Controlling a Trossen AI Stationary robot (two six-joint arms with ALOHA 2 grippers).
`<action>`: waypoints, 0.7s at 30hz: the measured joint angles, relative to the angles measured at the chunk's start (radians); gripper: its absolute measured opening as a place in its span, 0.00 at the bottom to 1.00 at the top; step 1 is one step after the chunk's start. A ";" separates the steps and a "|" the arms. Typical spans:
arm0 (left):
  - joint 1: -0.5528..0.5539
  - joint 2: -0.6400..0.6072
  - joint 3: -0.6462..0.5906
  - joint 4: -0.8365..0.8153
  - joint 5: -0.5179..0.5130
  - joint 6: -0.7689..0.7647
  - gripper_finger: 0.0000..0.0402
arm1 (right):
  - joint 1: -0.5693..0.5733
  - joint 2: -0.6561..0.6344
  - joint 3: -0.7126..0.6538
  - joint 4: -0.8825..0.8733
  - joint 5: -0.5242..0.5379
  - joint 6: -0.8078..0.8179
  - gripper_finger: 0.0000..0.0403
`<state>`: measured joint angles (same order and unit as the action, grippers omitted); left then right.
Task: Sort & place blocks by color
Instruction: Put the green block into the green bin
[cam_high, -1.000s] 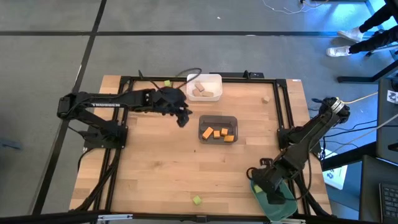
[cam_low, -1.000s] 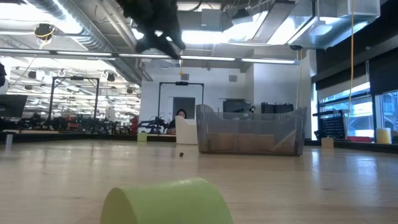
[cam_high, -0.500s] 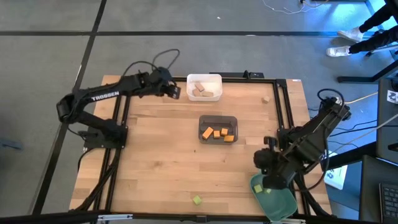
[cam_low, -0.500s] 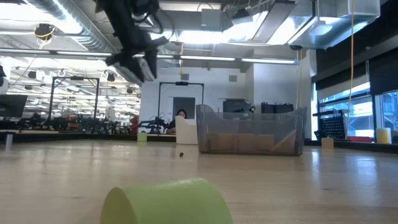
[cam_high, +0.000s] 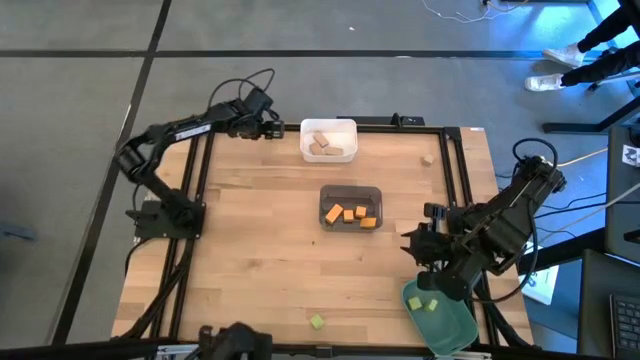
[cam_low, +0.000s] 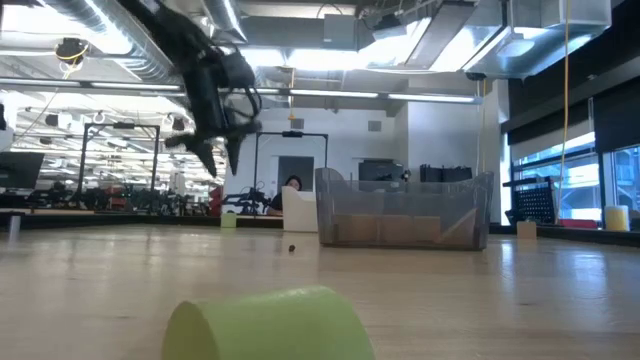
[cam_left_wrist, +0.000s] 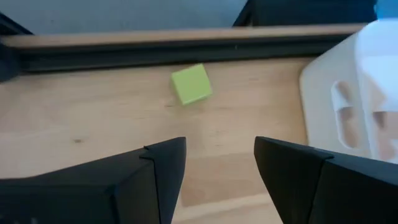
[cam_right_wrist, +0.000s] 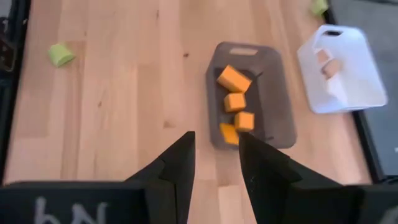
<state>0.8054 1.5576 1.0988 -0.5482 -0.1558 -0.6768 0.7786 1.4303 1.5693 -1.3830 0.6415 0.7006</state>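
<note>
My left gripper hovers open at the table's far edge, just left of the white bin. In its wrist view the fingers stand short of a light green block lying on the wood. My right gripper is open and empty, held over the table just beyond the green bin. Two green blocks lie in that bin. Several orange blocks lie in the dark grey bin, and tan blocks in the white one.
Loose on the table are a green piece near the near edge, large in the low view, and a tan block at the far right. A black frame rail runs along the table's far edge. Bare wood lies left of the grey bin.
My left gripper has swung from beside the grey bin up and toward the far left corner, then come down over the green block by the white bin. My right gripper has risen out of the green bin and drawn toward the table's middle; two green blocks now show in that bin.
</note>
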 joint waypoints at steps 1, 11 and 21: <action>0.006 0.025 0.000 0.015 0.006 0.005 0.45 | -0.003 0.000 0.004 -0.001 0.010 -0.005 0.31; 0.033 0.192 0.000 0.176 0.035 0.004 0.45 | -0.046 0.000 0.027 -0.009 0.022 -0.055 0.31; 0.026 0.229 0.000 0.199 -0.008 0.000 0.45 | -0.087 -0.001 0.027 -0.048 0.022 -0.060 0.31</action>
<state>0.8314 1.7866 1.0988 -0.3492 -0.1640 -0.6764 0.6914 1.4296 1.5959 -1.4313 0.6636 0.6404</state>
